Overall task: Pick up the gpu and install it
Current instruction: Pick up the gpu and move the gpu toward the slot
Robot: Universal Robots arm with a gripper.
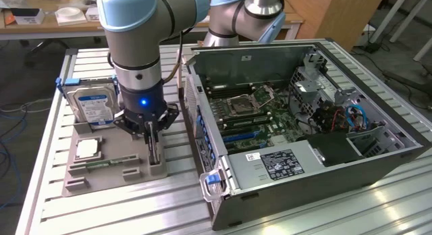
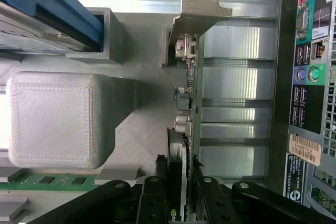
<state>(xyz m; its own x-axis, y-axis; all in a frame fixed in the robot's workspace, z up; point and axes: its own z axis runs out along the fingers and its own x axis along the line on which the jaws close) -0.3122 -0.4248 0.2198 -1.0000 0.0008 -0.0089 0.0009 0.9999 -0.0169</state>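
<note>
Arm [image 1: 135, 53] vertical, frame left; gripper [image 1: 152, 136] [image 2: 186, 170] straddles upright dark-board, silver-bracketed gpu [image 1: 155, 155] [image 2: 190, 93], lower edge hidden in grey plastic tray [image 1: 101, 180]; jaws clamped on it.

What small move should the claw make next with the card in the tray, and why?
Probably a short, straight lift, now that the jaws hold the card. The claw sits over the top edge of the gpu, which stands on edge in a slot of the grey tray. The computer case stands close beside, so tilting or sliding sideways looks risky.
</note>
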